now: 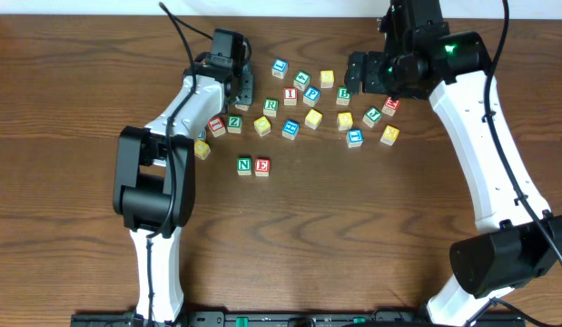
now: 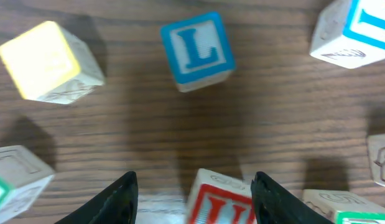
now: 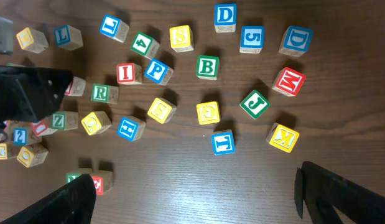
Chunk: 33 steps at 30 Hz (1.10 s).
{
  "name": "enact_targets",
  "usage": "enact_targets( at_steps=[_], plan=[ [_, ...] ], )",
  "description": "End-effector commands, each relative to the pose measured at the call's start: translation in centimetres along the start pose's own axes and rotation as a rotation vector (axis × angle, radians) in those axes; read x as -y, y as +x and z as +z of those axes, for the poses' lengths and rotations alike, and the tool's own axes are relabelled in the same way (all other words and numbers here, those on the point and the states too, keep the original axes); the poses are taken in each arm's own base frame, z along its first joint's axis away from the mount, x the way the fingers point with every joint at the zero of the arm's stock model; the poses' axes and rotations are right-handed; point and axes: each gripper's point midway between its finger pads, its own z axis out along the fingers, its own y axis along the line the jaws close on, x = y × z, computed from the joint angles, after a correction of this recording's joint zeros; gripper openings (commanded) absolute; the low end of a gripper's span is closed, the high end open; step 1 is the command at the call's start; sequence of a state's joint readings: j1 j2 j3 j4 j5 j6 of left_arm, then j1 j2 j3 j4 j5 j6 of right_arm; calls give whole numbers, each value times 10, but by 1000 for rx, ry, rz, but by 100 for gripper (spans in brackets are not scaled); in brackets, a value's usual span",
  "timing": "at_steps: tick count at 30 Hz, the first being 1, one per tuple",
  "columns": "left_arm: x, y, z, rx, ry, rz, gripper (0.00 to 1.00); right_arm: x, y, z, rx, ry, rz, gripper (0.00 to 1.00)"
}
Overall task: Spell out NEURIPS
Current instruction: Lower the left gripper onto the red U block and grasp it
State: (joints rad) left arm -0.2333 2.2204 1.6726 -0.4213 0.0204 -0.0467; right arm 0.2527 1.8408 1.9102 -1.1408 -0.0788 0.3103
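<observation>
Red-lettered wooden U block [image 2: 220, 202] sits bottom centre of left wrist view, between the spread fingers of left gripper [image 2: 194, 182]. Blue-lettered L block [image 2: 197, 51] lies above it. Right gripper [image 3: 193, 177] hangs wide open over scattered cubes. Green N block [image 1: 244, 165] and red E block [image 1: 261, 166] sit side by side, centre-left of overhead view, on brown wooden table [image 1: 353, 236].

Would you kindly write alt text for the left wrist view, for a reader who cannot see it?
The left end effector, its two dark fingers open, straddles a wooden cube with a red letter, cut off at the bottom edge. Beyond it on the wooden table lie a blue L cube and a yellow-faced cube.
</observation>
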Motion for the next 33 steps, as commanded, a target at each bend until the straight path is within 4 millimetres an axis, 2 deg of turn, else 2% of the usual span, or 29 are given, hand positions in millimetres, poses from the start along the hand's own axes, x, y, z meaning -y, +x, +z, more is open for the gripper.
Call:
enact_targets(
  at_steps=[1,6,33],
  plan=[
    [6,3,9,-13,-2,39,58,-2,-1,-3,8,-4,6,99],
    [0,2,9,-10,-29,38,58,-2,-1,-3,8,-4,6,99],
    [1,6,11,-18,-28,40,58,-2,-1,-3,8,-4,6,99]
  ],
)
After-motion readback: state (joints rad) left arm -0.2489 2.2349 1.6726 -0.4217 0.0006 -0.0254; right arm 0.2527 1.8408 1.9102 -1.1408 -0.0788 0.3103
